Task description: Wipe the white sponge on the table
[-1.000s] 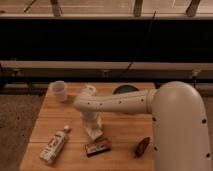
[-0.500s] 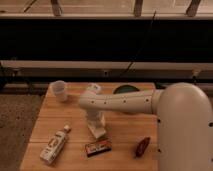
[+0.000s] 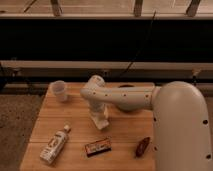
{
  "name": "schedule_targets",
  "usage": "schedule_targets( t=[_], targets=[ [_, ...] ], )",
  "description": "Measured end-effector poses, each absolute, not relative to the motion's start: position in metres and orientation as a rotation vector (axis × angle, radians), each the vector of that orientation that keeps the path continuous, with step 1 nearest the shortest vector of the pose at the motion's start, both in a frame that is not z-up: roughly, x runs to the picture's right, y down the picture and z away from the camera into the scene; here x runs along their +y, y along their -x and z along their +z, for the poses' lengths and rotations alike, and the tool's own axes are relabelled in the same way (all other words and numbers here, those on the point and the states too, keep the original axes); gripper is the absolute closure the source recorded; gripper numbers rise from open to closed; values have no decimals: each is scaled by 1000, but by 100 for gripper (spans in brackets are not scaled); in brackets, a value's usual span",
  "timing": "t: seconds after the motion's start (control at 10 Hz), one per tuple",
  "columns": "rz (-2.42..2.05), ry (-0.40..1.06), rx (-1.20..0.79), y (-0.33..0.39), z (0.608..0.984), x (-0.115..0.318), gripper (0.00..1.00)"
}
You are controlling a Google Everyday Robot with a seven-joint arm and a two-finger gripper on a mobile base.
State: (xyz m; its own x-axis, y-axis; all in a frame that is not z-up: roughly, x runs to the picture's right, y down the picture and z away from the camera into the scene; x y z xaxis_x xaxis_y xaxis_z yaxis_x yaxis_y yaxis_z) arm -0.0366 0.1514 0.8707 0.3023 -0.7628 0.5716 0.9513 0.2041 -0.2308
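The table (image 3: 55, 117) is a light brown wooden butcher-block top. My arm reaches in from the right, and my gripper (image 3: 100, 119) points down at the table's middle. It is shut on the white sponge (image 3: 103, 123), an off-white block at its tip that rests on the wood. The gripper hides the sponge's upper part.
A white cup (image 3: 60, 90) stands at the back left. A white labelled bottle (image 3: 55, 145) lies at the front left. A dark flat packet (image 3: 97, 147) lies in front of the sponge, and a reddish-brown object (image 3: 142, 146) at the front right. My arm's large white housing (image 3: 180, 130) covers the table's right side.
The gripper and the sponge have shifted slightly to the right and back across the wood. The other objects have not moved.
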Motion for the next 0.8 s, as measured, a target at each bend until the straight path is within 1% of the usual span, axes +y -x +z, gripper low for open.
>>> schedule_targets(
  t=[0.3,0.8],
  targets=[
    [-1257,598,-380,55,885,141,100],
    [-1329,548,-453,116,892,145,100]
  ],
)
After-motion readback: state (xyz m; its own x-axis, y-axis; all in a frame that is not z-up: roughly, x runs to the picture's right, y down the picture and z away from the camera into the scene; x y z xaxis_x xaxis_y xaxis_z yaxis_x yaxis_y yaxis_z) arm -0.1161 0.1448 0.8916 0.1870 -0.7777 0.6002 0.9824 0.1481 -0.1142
